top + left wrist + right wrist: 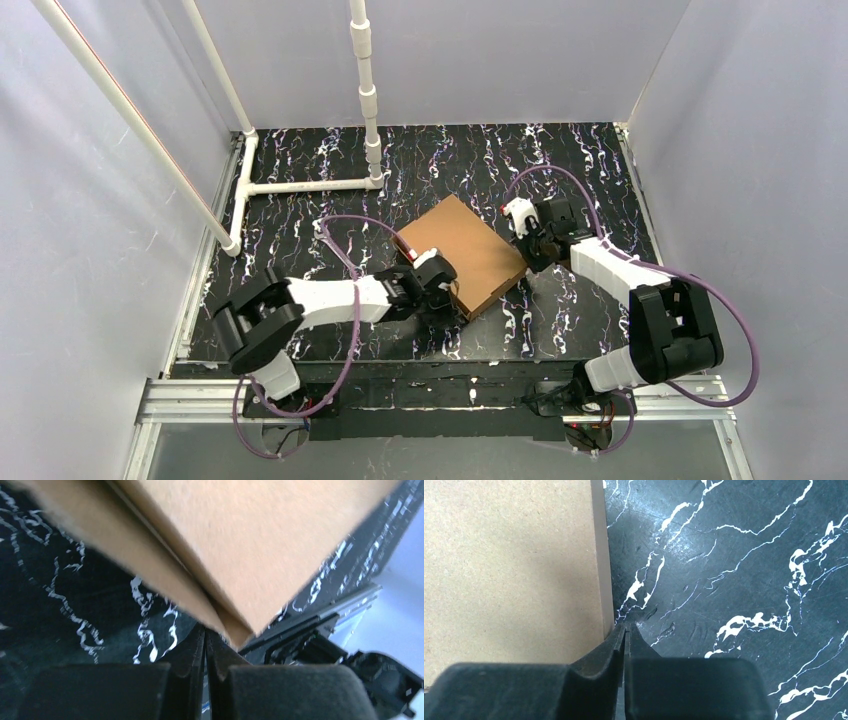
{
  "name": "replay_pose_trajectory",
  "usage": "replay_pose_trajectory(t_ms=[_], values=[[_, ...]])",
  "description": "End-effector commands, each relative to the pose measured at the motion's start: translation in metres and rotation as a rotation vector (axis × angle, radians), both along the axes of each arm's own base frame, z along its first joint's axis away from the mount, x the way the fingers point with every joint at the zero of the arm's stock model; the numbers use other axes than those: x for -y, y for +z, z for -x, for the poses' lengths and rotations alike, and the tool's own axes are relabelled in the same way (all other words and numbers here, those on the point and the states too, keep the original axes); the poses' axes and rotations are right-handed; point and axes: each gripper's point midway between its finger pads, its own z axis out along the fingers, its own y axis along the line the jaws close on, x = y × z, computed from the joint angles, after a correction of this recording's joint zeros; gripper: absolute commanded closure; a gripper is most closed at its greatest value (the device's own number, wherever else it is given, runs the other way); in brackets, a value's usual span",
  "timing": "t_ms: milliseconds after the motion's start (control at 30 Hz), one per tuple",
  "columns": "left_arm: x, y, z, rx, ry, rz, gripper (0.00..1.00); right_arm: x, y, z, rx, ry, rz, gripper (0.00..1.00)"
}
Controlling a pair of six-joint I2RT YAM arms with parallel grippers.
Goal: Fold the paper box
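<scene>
Two tools stand at the paper box (462,250), one at each side. We see the box lying closed and flat, turned like a diamond, near the middle of the black marbled desk (330,220). The left tool (205,630) has its fingers pressed together with nothing between them. Its tips are just at the near corner of the box, where two cardboard layers meet. The right tool (625,627) is also narrow, nearly closed and empty. Its tips are low at the desk, just beside the right edge of the box.
</scene>
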Motion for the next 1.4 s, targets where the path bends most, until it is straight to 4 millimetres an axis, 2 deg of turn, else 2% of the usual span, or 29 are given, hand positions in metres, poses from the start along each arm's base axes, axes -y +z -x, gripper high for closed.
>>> replay_pose_trajectory(t_ms=[0,133,233,333,433,500,533,667,767,833,900,1000,1067,1167,1233,1300,1367], values=[[-0.025,0.027,0.001,0.141,-0.054,0.048,0.95,0.001,0.016,-0.001,0.030,-0.018,-0.051,0.85],[-0.073,0.025,0.000,0.215,-0.054,0.004,0.78,0.005,0.028,-0.013,0.074,-0.020,-0.042,0.78],[-0.114,0.022,-0.019,0.230,0.015,-0.017,0.78,0.004,0.037,-0.029,0.110,-0.004,-0.032,0.76],[-0.153,0.022,-0.048,0.243,0.113,-0.061,0.80,-0.006,0.043,-0.053,0.121,0.027,-0.038,0.76],[-0.173,0.026,-0.079,0.255,0.182,-0.078,0.84,-0.025,0.037,-0.074,0.063,0.065,-0.085,0.76],[-0.174,0.027,-0.094,0.249,0.190,-0.070,0.87,-0.040,0.031,-0.090,0.024,0.088,-0.114,0.76],[-0.173,0.026,-0.102,0.242,0.195,-0.070,0.88,-0.045,0.021,-0.097,-0.009,0.095,-0.117,0.76],[-0.166,0.018,-0.126,0.217,0.195,-0.061,0.93,-0.062,0.016,-0.129,-0.005,0.119,-0.124,0.76],[-0.156,0.010,-0.141,0.198,0.185,-0.045,0.95,-0.075,0.013,-0.143,0.008,0.150,-0.124,0.76],[-0.149,0.004,-0.151,0.182,0.178,-0.041,0.96,-0.088,0.009,-0.145,-0.001,0.188,-0.116,0.76],[-0.141,0.000,-0.160,0.168,0.164,-0.031,0.97,-0.106,0.004,-0.138,-0.023,0.232,-0.111,0.76],[-0.123,0.002,-0.177,0.168,0.121,0.009,0.99,-0.141,0.001,-0.111,-0.050,0.343,-0.105,0.78],[-0.109,0.009,-0.186,0.177,0.074,0.047,1.00,-0.164,0.005,-0.088,-0.054,0.419,-0.120,0.78],[-0.093,0.022,-0.191,0.203,0.016,0.069,1.00,-0.183,0.015,-0.064,-0.040,0.473,-0.128,0.78],[-0.092,0.026,-0.189,0.212,0.004,0.053,1.00,-0.181,0.023,-0.075,0.006,0.408,-0.111,0.78],[-0.097,0.028,-0.187,0.221,0.017,0.037,1.00,-0.162,0.025,-0.095,0.049,0.308,-0.043,0.78],[-0.112,0.023,-0.176,0.203,0.043,-0.014,1.00,-0.142,0.027,-0.110,0.061,0.227,-0.029,0.77]])
